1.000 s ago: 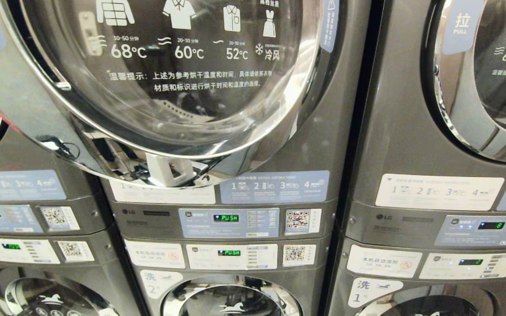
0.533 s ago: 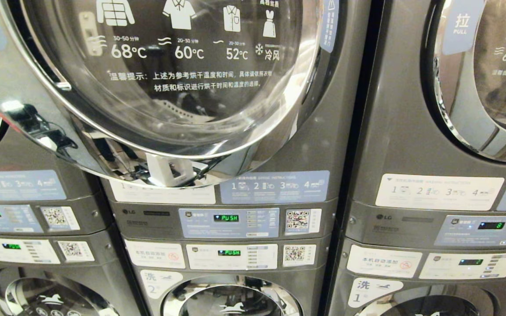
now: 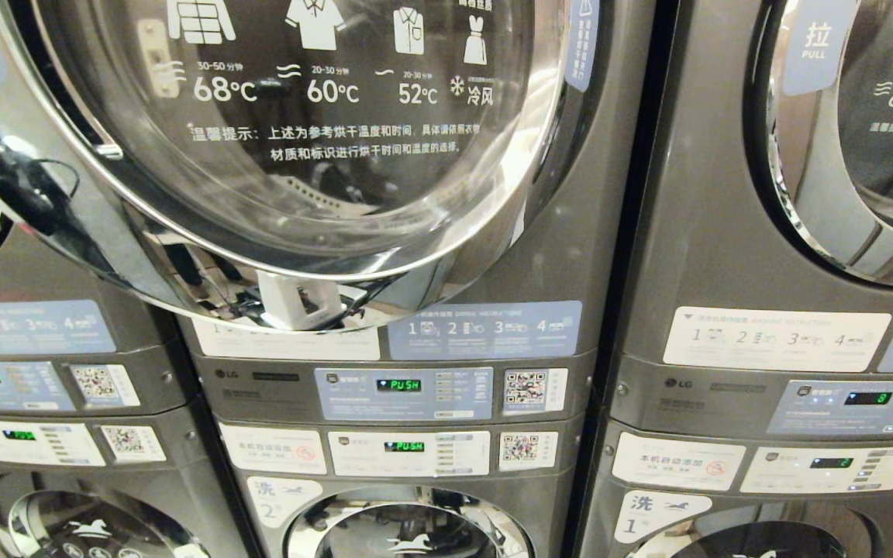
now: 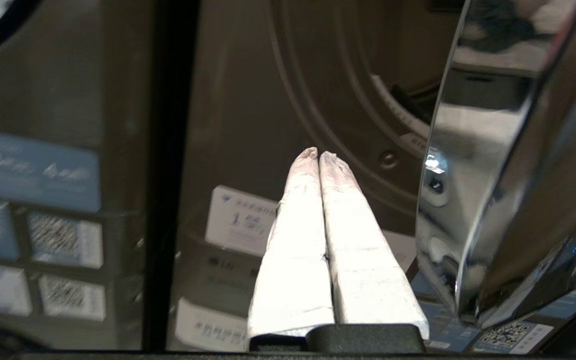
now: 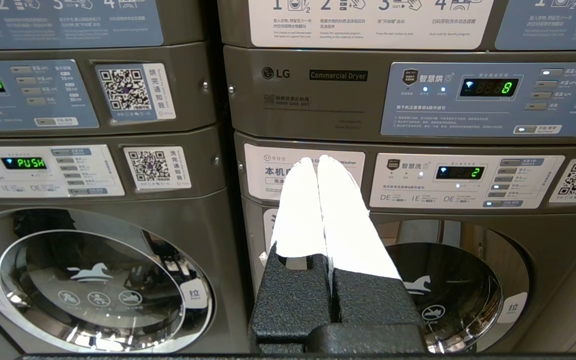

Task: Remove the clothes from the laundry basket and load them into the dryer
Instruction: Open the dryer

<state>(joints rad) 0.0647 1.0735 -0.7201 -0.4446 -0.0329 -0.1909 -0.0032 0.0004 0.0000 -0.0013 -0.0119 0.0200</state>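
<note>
Left wrist view shows the left gripper with white fingers pressed together, empty, its tips just beside the swung-open round chrome-rimmed grey dryer door; the right gripper is likewise closed, empty.

Grey dryer stands upright, its chrome-rimmed round door swung open.

closed left hand beside dryer door.
</note>
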